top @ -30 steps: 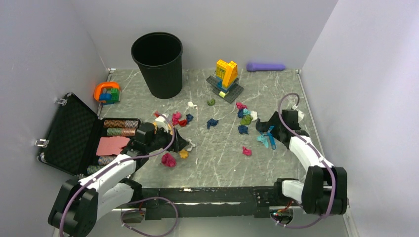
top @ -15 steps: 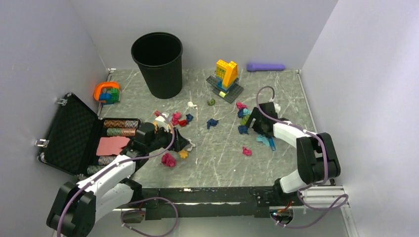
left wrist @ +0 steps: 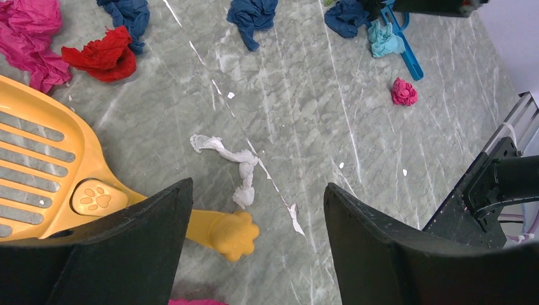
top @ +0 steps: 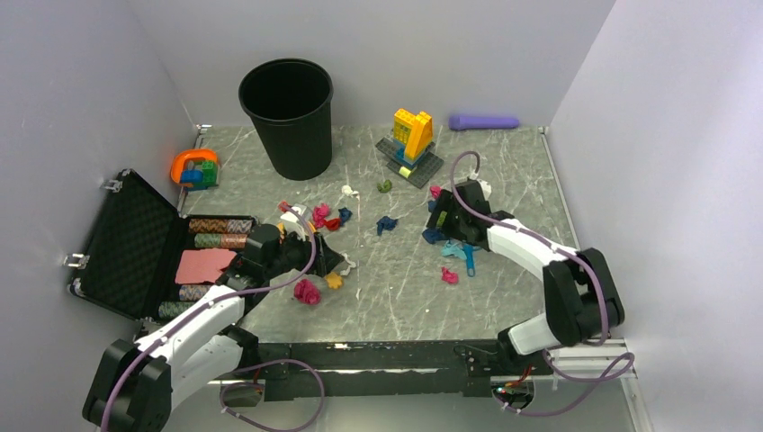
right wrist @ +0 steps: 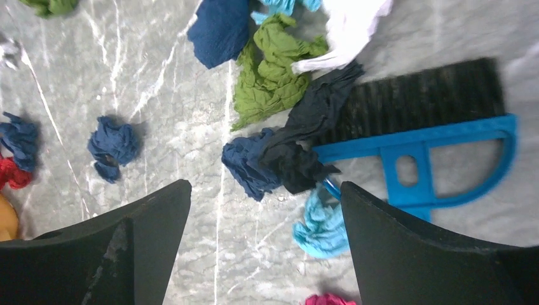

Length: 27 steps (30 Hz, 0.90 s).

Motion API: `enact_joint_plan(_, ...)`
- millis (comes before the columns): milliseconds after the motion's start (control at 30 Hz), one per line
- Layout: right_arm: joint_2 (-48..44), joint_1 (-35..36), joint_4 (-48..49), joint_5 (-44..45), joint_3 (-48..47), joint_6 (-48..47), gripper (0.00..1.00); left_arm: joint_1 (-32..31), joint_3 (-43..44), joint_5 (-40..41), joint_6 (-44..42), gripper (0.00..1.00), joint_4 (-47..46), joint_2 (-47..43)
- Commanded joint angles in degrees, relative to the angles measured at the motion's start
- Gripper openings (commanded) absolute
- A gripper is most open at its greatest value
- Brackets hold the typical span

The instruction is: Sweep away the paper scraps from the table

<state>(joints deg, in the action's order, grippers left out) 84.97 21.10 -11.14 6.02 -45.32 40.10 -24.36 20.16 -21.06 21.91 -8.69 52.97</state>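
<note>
1. left gripper (left wrist: 257, 190): jaws spread wide, nothing pinched; it sits low over the table (top: 405, 297), left of centre, near the black case (top: 126, 243)
2. orange scoop (left wrist: 38, 165) lies flat under it. The handle end pokes out from beneath the finger on the wrist view's left into the gap; can't tell if that finger touches it
3. white twisted scrap (left wrist: 238, 162) lies just beyond the handle end, and the red wad (left wrist: 102, 54) is near the scoop's slotted end
4. right gripper (right wrist: 266, 185): jaws also spread, empty, over the right-hand cluster
5. blue brush (right wrist: 407, 95) lies flat on the table there. A black scrap (right wrist: 279, 155) is against its bristles, the green wad (right wrist: 273, 70) touches that one, and the teal wad (right wrist: 321, 229) is just beside the brush handle
6. paper scraps (top: 387, 224) are all on the table: one group by the scoop, one by the brush, and two loose magenta ones nearer the arm bases
7. black bin (top: 286, 117) stands upright at the back, well apart from the scraps
</note>
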Motion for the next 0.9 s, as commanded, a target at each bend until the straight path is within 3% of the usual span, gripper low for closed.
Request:
enact_joint_plan(0, -7.8, -0.3, -5.0, 7.5, -1.0, -1.4, 0.92, -0.2, 1.0, 0.2, -0.7, 0.8, -1.1, -1.1)
enact_joint_plan(300, -13.8, -0.4, -11.9, 16.5, 4.0, -1.1, 0.74, -0.2, 1.0, 0.0, -0.6, 0.8, -0.8, -2.0)
enact_joint_plan(533, -12.5, -1.2, -12.1, 18.2, 6.3, 1.2, 0.71, -0.2, 0.7, 0.1, -0.6, 0.8, -0.6, -3.1)
enact_joint_plan(867, -7.6, -5.1, -9.0, 13.6, 7.3, 2.1, 0.65, -0.2, 0.9, 0.1, -0.7, 0.8, -0.4, -2.9)
